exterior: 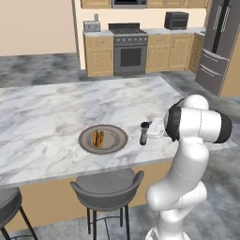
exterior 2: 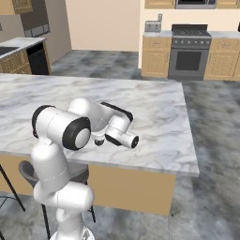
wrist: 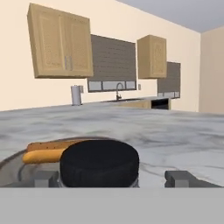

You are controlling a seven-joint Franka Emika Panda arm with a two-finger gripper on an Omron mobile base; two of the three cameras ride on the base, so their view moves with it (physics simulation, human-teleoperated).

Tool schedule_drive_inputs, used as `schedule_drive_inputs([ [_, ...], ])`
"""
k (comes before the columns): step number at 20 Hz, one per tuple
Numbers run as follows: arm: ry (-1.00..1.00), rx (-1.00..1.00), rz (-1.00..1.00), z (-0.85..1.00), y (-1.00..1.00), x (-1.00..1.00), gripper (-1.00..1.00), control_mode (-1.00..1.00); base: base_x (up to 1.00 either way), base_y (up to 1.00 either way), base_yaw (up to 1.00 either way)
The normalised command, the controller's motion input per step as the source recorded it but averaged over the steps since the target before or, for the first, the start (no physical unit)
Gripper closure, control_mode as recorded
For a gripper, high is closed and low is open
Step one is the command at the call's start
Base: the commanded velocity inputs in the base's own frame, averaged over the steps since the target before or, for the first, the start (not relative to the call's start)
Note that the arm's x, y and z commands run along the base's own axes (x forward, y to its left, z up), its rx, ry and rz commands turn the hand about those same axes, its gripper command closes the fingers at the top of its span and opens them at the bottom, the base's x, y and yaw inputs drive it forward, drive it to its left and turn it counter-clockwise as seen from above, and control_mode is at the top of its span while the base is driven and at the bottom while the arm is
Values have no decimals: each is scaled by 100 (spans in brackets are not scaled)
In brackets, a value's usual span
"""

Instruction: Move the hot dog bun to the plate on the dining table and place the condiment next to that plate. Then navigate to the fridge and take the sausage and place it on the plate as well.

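Hot dog bun (exterior: 98,138) seen lying on plate (exterior: 118,140), on dining-table counter (exterior: 56,108). Condiment (exterior: 144,133) stands upright on marble just beside plate's right rim. End effector (wrist: 113,178) held level behind bottle; fingers (wrist: 46,178) spread wide either side of black cap, nothing gripped. Step judged: release. Straight pull-back advised, fingers kept off cap so bottle is not tipped.

The condiment bottle (exterior: 144,133) stands upright just right of the plate (exterior: 119,143), directly in front of the fingers (wrist: 46,178), its dark cap blocking the path between them. The bun (exterior: 98,138) lies in the plate's middle. Beyond and left of the plate, the marble tabletop (exterior: 56,108) lies bare. A stool (exterior: 108,187) crowds the near edge.
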Motion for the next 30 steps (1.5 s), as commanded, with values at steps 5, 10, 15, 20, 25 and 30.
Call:
schedule_drive_inputs([
  [5,0,9,3,48,-2,-5,-100,-100,0,0,0],
  [10,0,9,1,99,0,-41,-100,-100,0,0,0],
  [15,2,1,0,100,0,-62,-100,-100,0,0,0],
  [20,17,-6,-8,100,0,-73,-100,-100,0,0,0],
  [25,27,-19,-24,100,0,-67,-100,-100,0,0,0],
  [30,43,-25,-35,84,0,-45,-100,-100,0,0,0],
])
